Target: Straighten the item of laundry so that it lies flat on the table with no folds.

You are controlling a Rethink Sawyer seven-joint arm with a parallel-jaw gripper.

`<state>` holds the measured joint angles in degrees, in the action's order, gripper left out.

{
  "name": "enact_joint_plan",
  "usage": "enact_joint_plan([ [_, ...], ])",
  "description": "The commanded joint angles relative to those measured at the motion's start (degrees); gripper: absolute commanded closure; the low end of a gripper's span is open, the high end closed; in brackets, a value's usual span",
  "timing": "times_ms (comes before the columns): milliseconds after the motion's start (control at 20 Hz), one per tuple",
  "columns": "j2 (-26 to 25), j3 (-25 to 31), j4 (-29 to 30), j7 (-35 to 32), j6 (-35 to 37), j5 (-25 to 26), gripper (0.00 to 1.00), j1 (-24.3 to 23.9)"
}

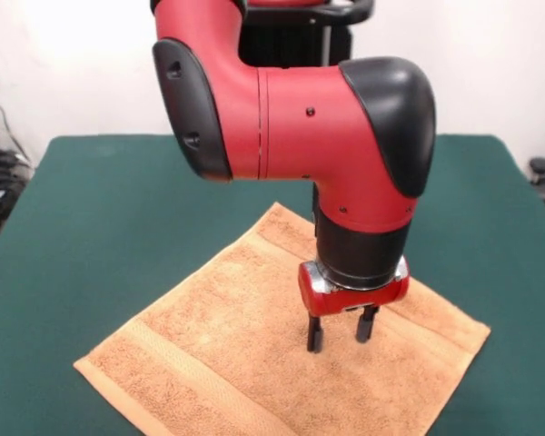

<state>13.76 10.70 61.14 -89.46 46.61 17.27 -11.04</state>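
The towel (254,354) is seen spread flat at the desk's (91,227) 6 o'clock side, its near corner cut off by the picture's edge. The tool (341,332) is held parted and empty above it; the towel's 1 o'clock part is hidden behind the arm (300,118).

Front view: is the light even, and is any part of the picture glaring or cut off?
Front view: even light on the dark green felt table; the white wall glares at upper left; the orange-tan terry towel is sharp but cropped at the bottom edge; the gripper casts no hard shadow.
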Motion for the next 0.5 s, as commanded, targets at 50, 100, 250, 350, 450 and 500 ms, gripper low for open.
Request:
enact_joint_plan([
  [50,-10.2,-4.5,1.5,-12.2,15.3,-2.1,0.0,2.4],
  [100,-10.5,-4.8,1.2,-12.2,16.3,-2.5,0.0,2.6],
  [250,-11.5,-5.3,-0.1,-12.1,18.9,-3.7,0.0,2.9],
  [350,-11.8,-5.7,-0.2,-11.9,18.9,-4.4,0.0,3.0],
  [450,-11.9,-6.1,-0.4,-11.8,19.3,-5.0,0.0,3.3],
  [500,-12.0,-6.3,-0.6,-11.6,19.6,-5.3,0.0,3.4],
])
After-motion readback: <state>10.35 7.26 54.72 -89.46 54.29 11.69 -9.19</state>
